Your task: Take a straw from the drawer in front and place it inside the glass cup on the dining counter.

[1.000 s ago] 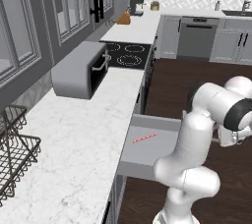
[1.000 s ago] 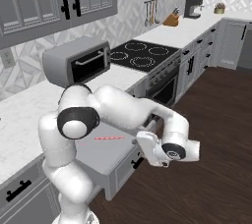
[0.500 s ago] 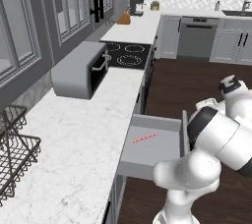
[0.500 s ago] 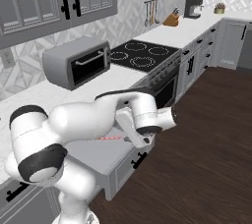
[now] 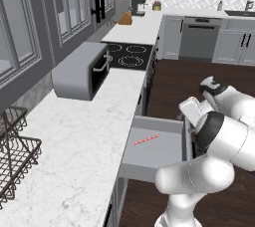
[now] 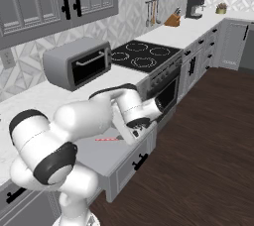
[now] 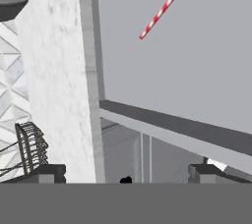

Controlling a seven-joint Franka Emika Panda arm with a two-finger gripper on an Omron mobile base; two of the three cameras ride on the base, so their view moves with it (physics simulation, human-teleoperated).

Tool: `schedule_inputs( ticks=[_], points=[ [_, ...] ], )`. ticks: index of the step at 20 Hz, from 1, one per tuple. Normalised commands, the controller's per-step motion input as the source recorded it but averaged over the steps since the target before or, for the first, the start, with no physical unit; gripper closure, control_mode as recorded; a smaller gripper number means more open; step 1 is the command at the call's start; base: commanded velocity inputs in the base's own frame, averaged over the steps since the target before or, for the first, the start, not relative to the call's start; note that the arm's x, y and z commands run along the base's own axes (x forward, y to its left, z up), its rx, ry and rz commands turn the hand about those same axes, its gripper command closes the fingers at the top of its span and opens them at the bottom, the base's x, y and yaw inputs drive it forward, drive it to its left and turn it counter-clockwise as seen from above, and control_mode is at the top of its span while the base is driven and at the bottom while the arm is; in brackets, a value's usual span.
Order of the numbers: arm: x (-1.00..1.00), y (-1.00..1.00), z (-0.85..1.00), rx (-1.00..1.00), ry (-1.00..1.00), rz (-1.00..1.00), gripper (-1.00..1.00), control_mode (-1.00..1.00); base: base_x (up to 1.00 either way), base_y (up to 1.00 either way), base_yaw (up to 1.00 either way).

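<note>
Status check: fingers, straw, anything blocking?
Fingers open, holding nothing, gripper over the drawer's edge. Straw lies flat on the open drawer's floor, untouched. Nothing in the way.

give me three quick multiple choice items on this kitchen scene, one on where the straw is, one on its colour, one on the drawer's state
1. Where does the straw lie?
A. on the floor of the drawer
B. on the stovetop
C. in the wire rack

2. What colours is the straw?
A. plain blue
B. red and white stripes
C. green and yellow

3. What state is the drawer in?
A. shut flush
B. taken out and on the floor
C. pulled open

Answers:
1 A: it rests flat on the grey drawer bottom, away from the walls.
2 B: the hand view shows the stripes clearly.
3 C: the box sticks out from under the marble worktop, inside exposed.
</note>
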Motion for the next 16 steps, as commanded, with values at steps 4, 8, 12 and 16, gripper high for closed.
schedule_inputs(
  ticks=[4,8,12,16],
  points=[
    [0.55,0.04,-0.49,-0.11,0.22,-0.04,-1.00,-1.00,0.00,0.00,0.00],
    [0.34,0.15,-0.48,-0.25,0.12,-0.08,-1.00,-1.00,0.00,0.00,0.00],
    [0.33,0.06,-0.50,-0.26,0.10,-0.13,-1.00,-1.00,0.00,0.00,0.00],
    [0.13,0.05,-0.50,-0.25,0.07,-0.15,-1.00,-1.00,0.00,0.00,0.00]
  ],
)
